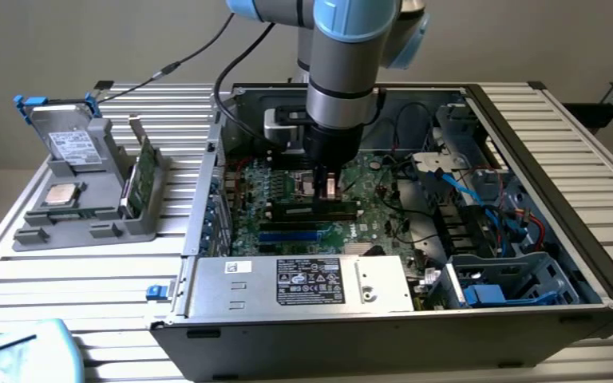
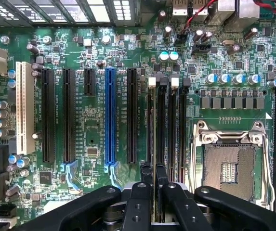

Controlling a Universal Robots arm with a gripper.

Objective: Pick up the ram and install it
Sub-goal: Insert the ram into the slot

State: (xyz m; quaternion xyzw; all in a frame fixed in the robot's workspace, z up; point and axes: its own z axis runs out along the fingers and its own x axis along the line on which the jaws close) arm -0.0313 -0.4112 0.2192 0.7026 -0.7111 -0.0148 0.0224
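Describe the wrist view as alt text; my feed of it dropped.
The gripper, above a green motherboard, is shut on the ram, seen edge-on as a thin strip lined up with the memory slots. A blue expansion slot lies to one side of them, an empty processor socket to the other.

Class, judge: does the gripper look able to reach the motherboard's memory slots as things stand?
Probably yes: the gripper, shut on what looks like the ram, hangs directly over the memory slots, the case is open, and no cable crosses them.
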